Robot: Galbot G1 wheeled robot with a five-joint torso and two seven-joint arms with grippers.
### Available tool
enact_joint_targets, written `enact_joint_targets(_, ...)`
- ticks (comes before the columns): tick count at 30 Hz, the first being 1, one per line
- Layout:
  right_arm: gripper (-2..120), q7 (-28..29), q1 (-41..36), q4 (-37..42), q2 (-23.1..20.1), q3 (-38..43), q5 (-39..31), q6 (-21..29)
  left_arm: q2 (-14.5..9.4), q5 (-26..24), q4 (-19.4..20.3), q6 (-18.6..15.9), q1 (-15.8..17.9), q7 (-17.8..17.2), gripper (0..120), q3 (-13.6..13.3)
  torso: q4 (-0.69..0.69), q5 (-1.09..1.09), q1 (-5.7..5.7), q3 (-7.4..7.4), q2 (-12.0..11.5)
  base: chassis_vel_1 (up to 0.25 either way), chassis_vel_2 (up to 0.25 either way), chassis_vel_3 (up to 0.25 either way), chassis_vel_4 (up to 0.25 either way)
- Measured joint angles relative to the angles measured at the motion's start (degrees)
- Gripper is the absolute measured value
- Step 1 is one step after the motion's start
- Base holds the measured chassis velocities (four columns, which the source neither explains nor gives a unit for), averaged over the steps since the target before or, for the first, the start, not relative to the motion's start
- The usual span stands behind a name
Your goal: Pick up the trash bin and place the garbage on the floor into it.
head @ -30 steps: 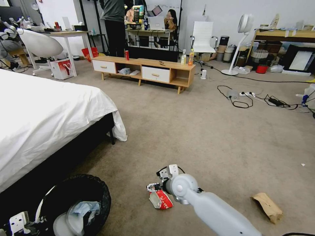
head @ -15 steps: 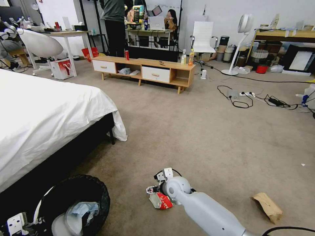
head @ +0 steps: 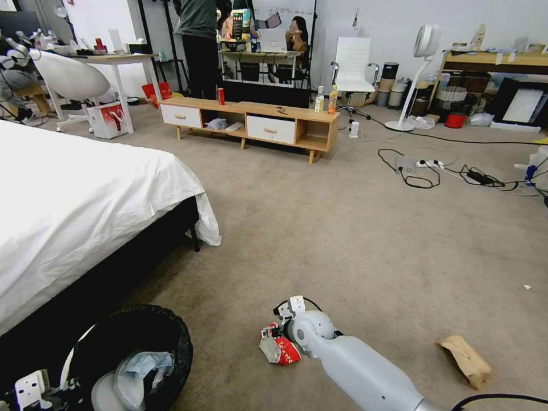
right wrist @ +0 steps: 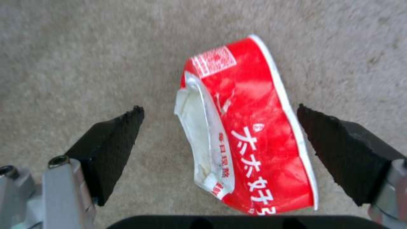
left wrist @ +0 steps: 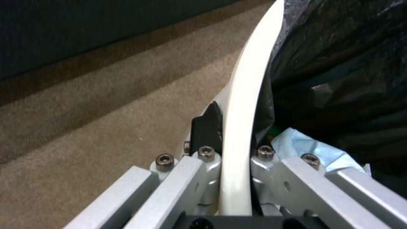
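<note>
The trash bin (head: 134, 342), lined with a crinkled black bag, sits at the lower left beside the bed, with a light blue mask (head: 142, 365) inside. My left gripper (head: 34, 391) is shut on the bin's white rim (left wrist: 244, 111); the black bag (left wrist: 339, 63) and the mask (left wrist: 305, 148) show beside it. A red-white snack packet (head: 281, 349) lies on the carpet floor (head: 354, 240). My right gripper (head: 273, 335) hovers just above the packet (right wrist: 250, 136), open (right wrist: 218, 108), one black fingertip (right wrist: 114, 143) on each side and not touching it. A brown paper bag (head: 465, 359) lies to the right.
A bed with a white sheet (head: 85, 200) fills the left side. A low wooden cabinet (head: 251, 123) stands at the back, with a tall red can and drink bottles on top. Cables and a power strip (head: 445, 171) trail at the right. A small white scrap (head: 527, 287) lies on the carpet.
My right arm has dipped a little lower over the snack packet. The packet, the bin and the left gripper have stayed where they were.
</note>
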State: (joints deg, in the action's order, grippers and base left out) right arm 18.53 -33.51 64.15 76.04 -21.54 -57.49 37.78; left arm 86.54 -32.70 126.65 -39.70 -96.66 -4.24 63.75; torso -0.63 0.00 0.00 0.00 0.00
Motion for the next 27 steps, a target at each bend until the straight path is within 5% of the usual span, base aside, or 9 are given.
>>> enact_joint_targets(19, 92, -5.77, 0.46, -10.01, 3.50, 0.66, 5.81, -2.80, -0.05, 0.01, -0.34, 0.02, -0.29, 0.04, 1, 0.13, 0.00, 0.00, 0.00, 0.00, 0.00, 0.000, 0.000, 0.000, 0.000)
enact_joint_targets(27, 80, -7.22, 0.45, -12.40, 4.37, 1.08, 8.51, -4.06, -0.15, -0.04, -0.48, 0.07, -0.25, 0.04, 1, 0.16, 0.00, 0.00, 0.00, 0.00, 0.00, 0.000, 0.000, 0.000, 0.000)
